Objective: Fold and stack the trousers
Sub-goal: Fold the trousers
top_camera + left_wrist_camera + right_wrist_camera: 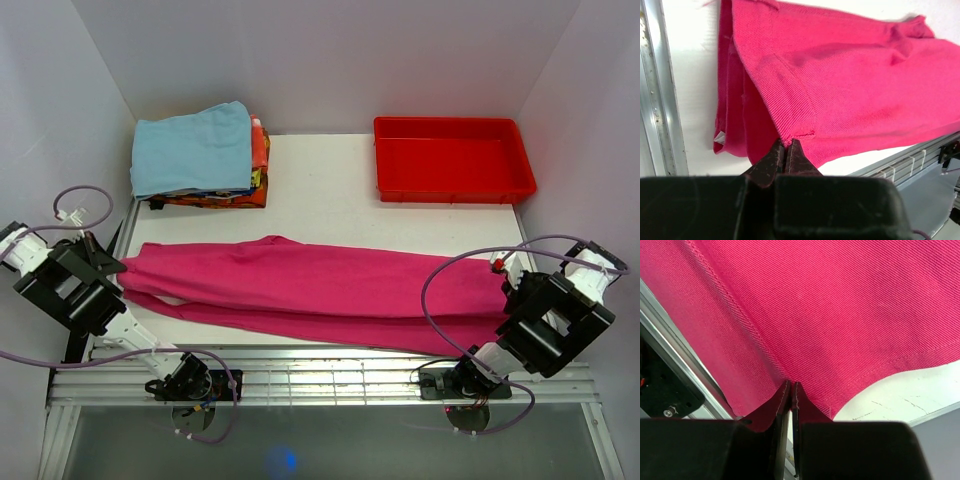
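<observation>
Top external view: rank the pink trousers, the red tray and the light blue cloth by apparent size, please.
1. trousers, by far the largest.
2. red tray.
3. light blue cloth, close to the tray. It lies atop a stack, nearer the camera, so that order is unsure.

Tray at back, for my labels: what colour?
Plain red; the tray shows best in top external view.

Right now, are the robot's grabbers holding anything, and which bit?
Yes, the pink trousers. The left gripper pinches a stitched corner at their left end; the right gripper pinches the edge at their right end.
</observation>
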